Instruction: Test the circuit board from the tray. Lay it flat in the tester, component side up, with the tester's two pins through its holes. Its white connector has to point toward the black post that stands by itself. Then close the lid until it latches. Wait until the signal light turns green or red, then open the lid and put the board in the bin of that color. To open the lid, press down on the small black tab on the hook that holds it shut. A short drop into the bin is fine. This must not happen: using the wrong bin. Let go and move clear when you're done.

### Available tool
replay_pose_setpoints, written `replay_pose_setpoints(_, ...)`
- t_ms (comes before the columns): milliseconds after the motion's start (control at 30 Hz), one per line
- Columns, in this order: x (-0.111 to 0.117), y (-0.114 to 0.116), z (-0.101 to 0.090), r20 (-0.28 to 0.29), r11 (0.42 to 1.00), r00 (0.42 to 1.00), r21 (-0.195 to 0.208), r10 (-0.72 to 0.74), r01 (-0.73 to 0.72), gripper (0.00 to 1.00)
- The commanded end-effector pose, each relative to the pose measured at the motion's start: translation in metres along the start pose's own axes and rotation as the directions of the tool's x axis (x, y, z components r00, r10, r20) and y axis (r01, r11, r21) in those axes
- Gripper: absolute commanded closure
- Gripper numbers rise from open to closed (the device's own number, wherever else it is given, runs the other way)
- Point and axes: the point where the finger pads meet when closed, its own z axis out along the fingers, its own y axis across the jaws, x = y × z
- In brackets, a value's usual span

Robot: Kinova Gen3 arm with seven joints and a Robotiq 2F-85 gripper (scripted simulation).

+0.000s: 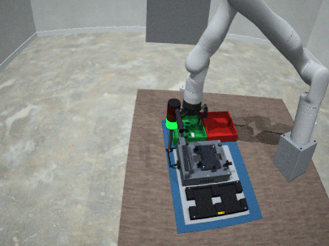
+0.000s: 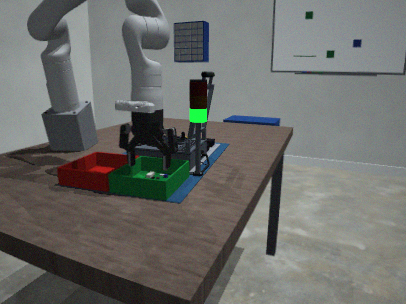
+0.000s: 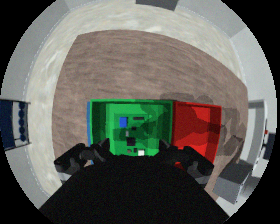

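The circuit board point(image 3: 142, 137) lies inside the green bin point(image 1: 190, 140) point(image 2: 140, 187) point(image 3: 95, 125), component side up; its white connector point(image 1: 192, 134) point(image 2: 151, 174) point(image 3: 141, 152) and blue part point(image 3: 123, 122) show. My gripper point(image 1: 194, 121) point(image 2: 149, 165) point(image 3: 134, 144) is open, with its fingertips apart above the board, near rim height. Nothing is between them. The signal light point(image 1: 171, 125) point(image 2: 198, 115) glows green. The tester point(image 1: 207, 177) has its lid point(image 1: 183, 156) raised at the left side. The black tray point(image 1: 216, 201) holds no board.
The red bin point(image 1: 220, 137) point(image 2: 82, 178) point(image 3: 200, 145) is empty and stands beside the green bin. The light's post and the raised lid stand close to the gripper. The blue mat point(image 1: 249, 202) lies under the tester and tray.
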Motion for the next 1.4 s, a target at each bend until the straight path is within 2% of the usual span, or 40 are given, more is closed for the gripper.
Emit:
replay_pose_setpoints(0,-0.002,-0.007,-0.021,-0.001,1.0,1.0,0.018,-0.005,0.005,0.0)
replay_pose_setpoints(267,-0.002,-0.006,-0.076,-0.001,1.0,1.0,0.018,-0.005,0.006,0.0)
replay_pose_setpoints(433,-0.002,-0.006,-0.098,-0.001,1.0,1.0,0.018,-0.005,0.005,0.0)
replay_pose_setpoints(700,-0.002,-0.006,-0.108,-0.001,1.0,1.0,0.018,-0.005,0.005,0.0)
replay_pose_setpoints(1367,-0.002,-0.006,-0.108,-0.001,1.0,1.0,0.018,-0.005,0.005,0.0)
